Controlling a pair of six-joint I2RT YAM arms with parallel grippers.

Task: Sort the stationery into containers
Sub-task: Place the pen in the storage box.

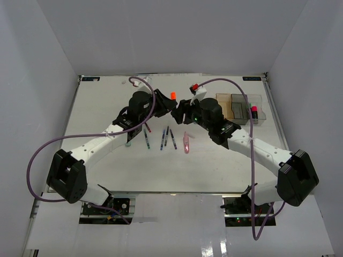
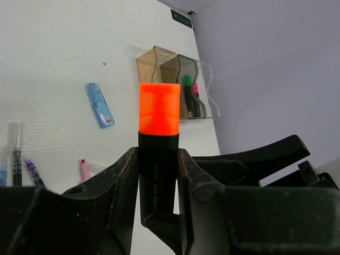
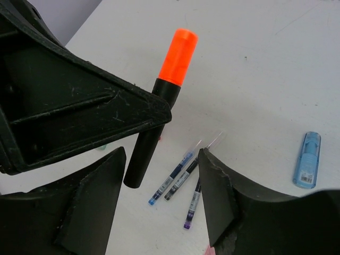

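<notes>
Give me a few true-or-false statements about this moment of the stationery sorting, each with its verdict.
1. The left pincer grips a highlighter with an orange cap. True.
2. The right pincer is clamped shut on that highlighter. False: its fingers stand apart, one on each side of the black barrel.
3. Every pen is already in a bin. False: five thin pens lie on the table.
4. A blue marker lies on the table, outside the bins. True.
</notes>
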